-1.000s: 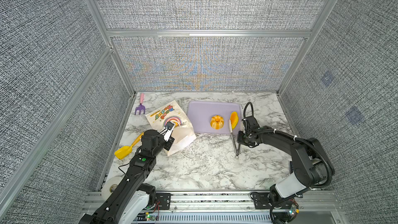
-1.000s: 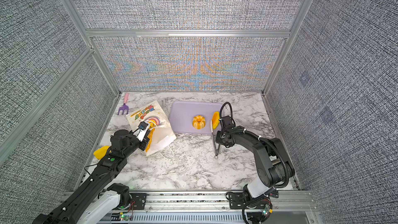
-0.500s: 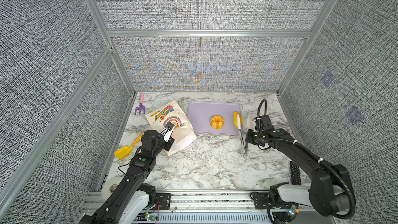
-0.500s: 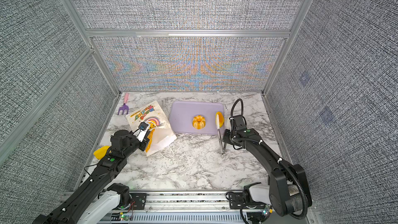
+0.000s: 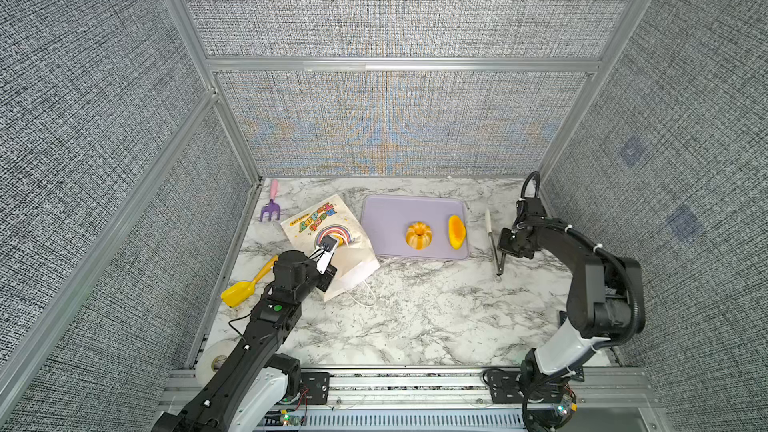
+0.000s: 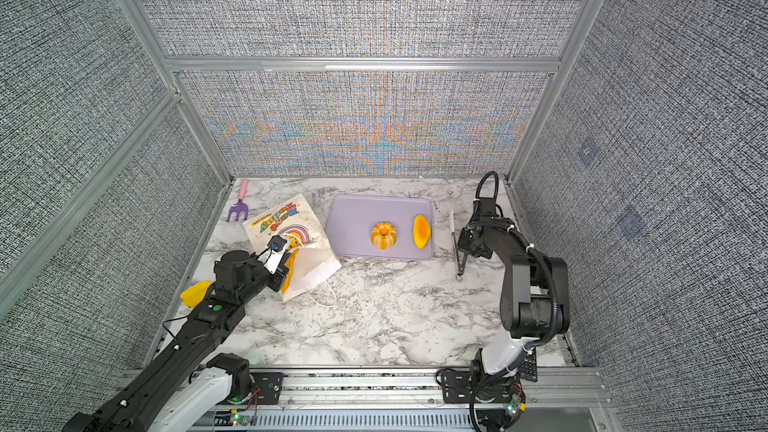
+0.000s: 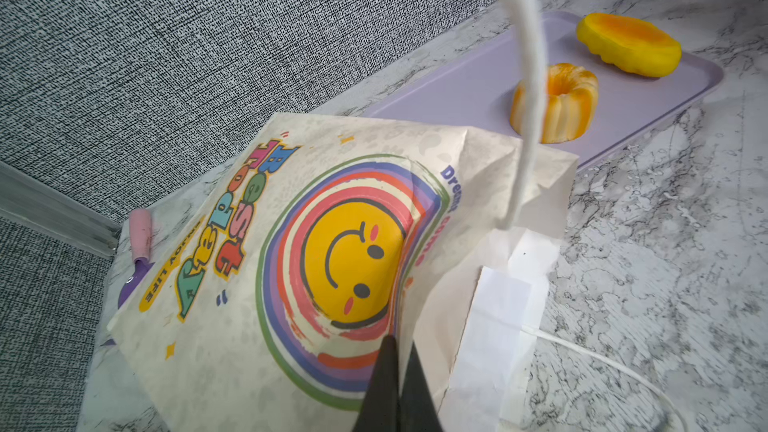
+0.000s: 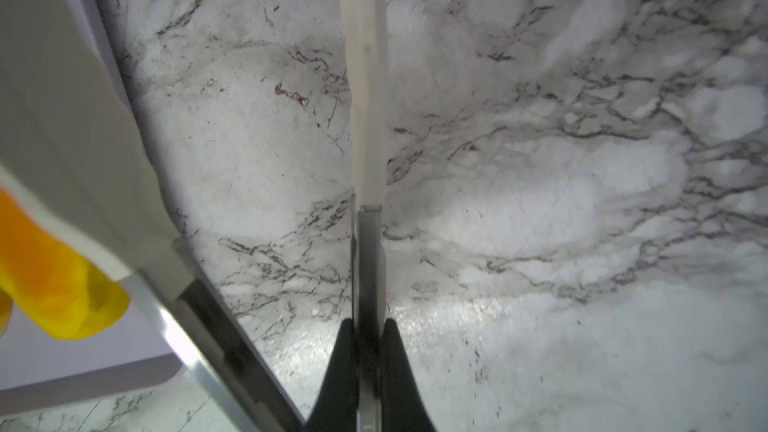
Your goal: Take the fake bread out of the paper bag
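Left gripper (image 7: 398, 361): pressed together on the top sheet of the paper bag (image 5: 318, 222) near its mouth; the bag lies flat, its printed face stretching away beyond the fingertips. An orange strip (image 6: 291, 268) shows in the mouth just beside the gripper, probably fake bread not yet out; how many are left inside, cannot tell.

Tray (image 5: 382, 218), between bag and tongs (image 5: 492, 238): a ring bun (image 5: 419, 236) and an oval loaf (image 5: 456, 231) already out; the loaf is the nearer to the tongs, not touching.

Tongs: arms spread, gripping nothing; right gripper (image 8: 368, 336) clamped on one arm. Looks early; the bag mouth lies well apart from the tongs, across the tray.
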Controlling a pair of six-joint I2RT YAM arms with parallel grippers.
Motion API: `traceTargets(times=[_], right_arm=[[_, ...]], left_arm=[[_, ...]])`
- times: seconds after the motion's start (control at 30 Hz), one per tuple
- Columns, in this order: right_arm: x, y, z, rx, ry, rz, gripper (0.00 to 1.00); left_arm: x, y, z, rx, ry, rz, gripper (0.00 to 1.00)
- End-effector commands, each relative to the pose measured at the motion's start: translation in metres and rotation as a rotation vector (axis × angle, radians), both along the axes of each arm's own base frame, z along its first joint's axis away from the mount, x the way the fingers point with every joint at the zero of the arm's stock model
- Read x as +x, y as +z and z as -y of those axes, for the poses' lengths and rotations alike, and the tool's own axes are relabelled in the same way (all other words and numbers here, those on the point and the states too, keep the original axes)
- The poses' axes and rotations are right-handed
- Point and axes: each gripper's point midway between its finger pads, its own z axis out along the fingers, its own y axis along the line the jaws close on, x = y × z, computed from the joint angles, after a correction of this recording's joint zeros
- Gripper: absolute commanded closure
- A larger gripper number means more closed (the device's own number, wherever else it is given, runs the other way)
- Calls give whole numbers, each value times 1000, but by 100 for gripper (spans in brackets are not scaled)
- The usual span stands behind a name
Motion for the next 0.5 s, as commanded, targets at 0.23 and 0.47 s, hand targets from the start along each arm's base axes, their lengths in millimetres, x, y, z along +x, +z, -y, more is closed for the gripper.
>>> traceTargets(times=[0.23, 0.47], right_arm=[[-26, 9, -10, 60, -25, 54, 11], [-34, -9, -26, 72, 1, 33, 1]], left_arm=[[0, 0, 1, 1, 1, -6, 100], [1, -2, -1, 7, 10, -10, 100]])
